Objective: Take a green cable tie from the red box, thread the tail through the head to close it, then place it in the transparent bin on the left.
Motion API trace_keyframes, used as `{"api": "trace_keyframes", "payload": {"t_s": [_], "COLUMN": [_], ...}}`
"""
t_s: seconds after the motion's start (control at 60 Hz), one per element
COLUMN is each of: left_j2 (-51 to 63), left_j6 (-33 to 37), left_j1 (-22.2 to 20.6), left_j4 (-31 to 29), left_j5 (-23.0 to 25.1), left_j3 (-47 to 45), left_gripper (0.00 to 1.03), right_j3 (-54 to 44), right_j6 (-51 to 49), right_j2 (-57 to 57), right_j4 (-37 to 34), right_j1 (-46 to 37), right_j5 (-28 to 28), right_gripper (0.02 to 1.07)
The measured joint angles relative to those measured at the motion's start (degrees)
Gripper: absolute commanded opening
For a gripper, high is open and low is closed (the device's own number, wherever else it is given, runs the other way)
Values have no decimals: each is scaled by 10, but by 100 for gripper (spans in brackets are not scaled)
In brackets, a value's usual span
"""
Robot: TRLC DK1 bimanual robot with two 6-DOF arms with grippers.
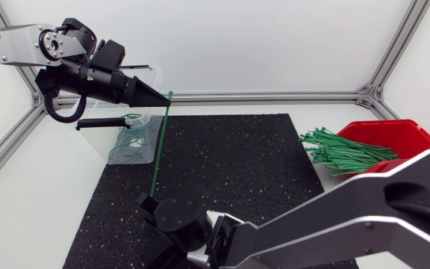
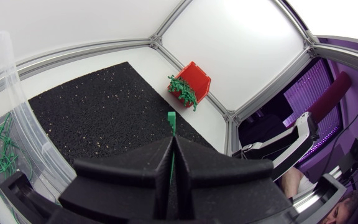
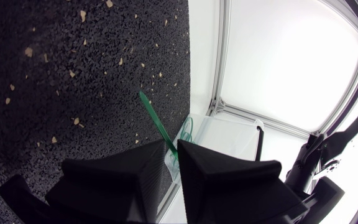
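- Nearest me, at the near edge of the black mat (image 1: 230, 164), the right gripper (image 1: 146, 207) is slightly open around the lower end of a green cable tie (image 1: 159, 146).
- The tie runs straight from there towards the mat's far left corner. It is a thin flat strip, not looped.
- At its far end the left gripper (image 1: 163, 97) is pinched on it, with the tie's square head poking out just past the fingertips.
- So I judge that the tie is out of the box and held only at its head end, but the tail is not yet through the head and binning is yet to come.
- Just beside the left gripper, at the mat's left edge, stands the transparent bin (image 1: 114, 153), with green loops (image 1: 131, 138) in it.
- At the table's right edge sits the red box (image 1: 394, 134), with a bundle of ties (image 1: 342, 152) spilling out.
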Motion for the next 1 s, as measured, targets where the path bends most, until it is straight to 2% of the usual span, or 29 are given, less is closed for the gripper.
{"api": "trace_keyframes", "payload": {"t_s": [0.45, 0.617, 0.633, 0.667, 0.683, 1.0], "left_j2": [0, 0, 0, 0, 0, 0], "left_j6": [6, 9, 9, 9, 9, 28], "left_j1": [0, 0, 0, 0, 0, 0], "left_j4": [-2, -9, -9, -9, -9, -20], "left_j5": [0, 0, 0, 0, 0, 0], "left_j3": [0, 0, 0, 0, 0, 0], "left_gripper": [3, 3, 3, 3, 3, 3], "right_j3": [0, 0, 0, 0, 0, 14], "right_j6": [0, 1, 1, 1, 1, 24], "right_j2": [0, 0, 0, 0, 0, 0], "right_j4": [2, 2, 2, 2, 2, -18], "right_j1": [2, 9, 9, 9, 9, 9], "right_j5": [4, 8, 9, 10, 9, 9], "right_gripper": [23, 20, 18, 8, 7, 7]}}
